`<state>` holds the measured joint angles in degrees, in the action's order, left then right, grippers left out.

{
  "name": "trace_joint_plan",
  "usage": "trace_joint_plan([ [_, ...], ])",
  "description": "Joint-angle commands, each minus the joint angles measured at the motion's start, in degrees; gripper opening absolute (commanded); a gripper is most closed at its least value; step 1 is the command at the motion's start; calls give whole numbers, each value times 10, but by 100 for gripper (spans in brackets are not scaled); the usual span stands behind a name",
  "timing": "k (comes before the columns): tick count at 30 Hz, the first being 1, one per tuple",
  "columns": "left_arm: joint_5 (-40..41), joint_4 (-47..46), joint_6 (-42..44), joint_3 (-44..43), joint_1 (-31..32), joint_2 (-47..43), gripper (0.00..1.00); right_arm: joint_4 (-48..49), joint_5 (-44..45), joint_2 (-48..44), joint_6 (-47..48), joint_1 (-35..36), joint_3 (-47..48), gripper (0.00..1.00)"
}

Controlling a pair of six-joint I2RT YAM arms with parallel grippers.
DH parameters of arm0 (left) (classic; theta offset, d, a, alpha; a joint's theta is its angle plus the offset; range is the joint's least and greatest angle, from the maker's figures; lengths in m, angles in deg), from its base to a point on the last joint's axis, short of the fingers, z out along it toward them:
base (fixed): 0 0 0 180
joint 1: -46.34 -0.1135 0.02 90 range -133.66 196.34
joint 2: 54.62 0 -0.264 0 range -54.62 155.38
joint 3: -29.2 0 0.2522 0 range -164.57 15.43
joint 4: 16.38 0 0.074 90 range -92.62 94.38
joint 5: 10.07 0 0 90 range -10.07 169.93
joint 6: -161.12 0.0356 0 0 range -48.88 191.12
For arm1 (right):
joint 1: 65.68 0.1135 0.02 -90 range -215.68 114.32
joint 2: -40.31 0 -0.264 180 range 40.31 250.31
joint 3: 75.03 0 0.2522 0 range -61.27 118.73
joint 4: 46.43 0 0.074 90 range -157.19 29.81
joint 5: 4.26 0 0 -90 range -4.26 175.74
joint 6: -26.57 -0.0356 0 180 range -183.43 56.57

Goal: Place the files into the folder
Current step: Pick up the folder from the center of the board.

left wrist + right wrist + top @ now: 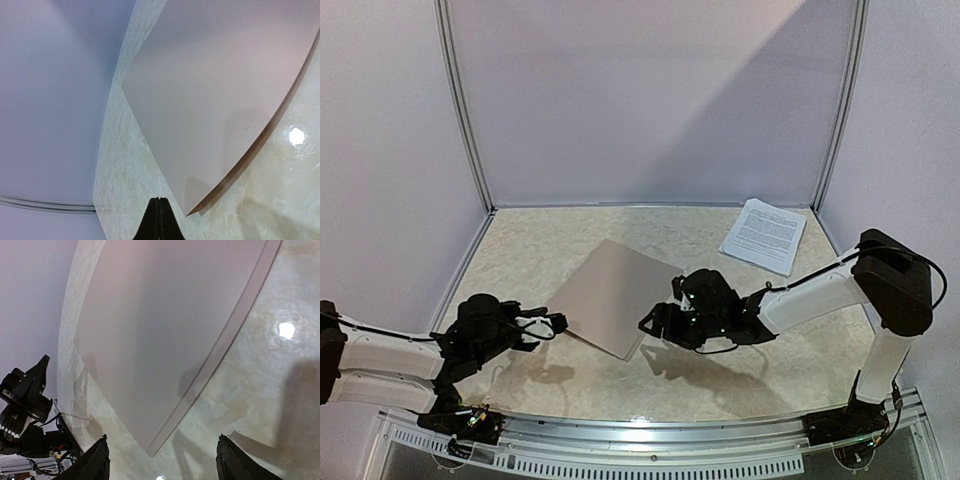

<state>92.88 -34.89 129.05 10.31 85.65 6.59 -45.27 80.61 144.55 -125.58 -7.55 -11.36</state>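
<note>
While the thin, flat, tan-brown rectangular folder [615, 298] is laid cover-up near the middle of the pale, marbled worktop [740, 385], turned so that its corners point like a diamond, the files [763, 235], a small stack of white paper sheets densely printed with black text, are seen well apart from it at about two o'clock, near the back wall [650, 100].

At about eight o'clock of the folder, the left hand [560, 322] is placed right at the folder's nine-o'clock corner. In the left wrist view its black fingers [152, 222] are pressed together, and nothing is seen between them. The folder's corner is found just beside their tips, at about three o'clock. Whether that corner is touched cannot be told.

At about four o'clock of the folder, the right hand [655, 325] is held close by the folder's lower right edge. In the right wrist view its two dark fingers [95, 462] are spread wide and nothing is gripped. A pointed corner of the folder [165, 330] is framed between them. A shadow is cast beneath this hand on the worktop.
</note>
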Motion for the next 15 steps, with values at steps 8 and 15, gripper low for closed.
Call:
trace_joint_plan([
  [8, 18, 19, 13, -15, 3, 22, 12, 123, -48, 83, -111, -16, 4, 70],
  [15, -4, 38, 112, -42, -33, 89, 52, 105, -37, 86, -94, -16, 9, 70],
])
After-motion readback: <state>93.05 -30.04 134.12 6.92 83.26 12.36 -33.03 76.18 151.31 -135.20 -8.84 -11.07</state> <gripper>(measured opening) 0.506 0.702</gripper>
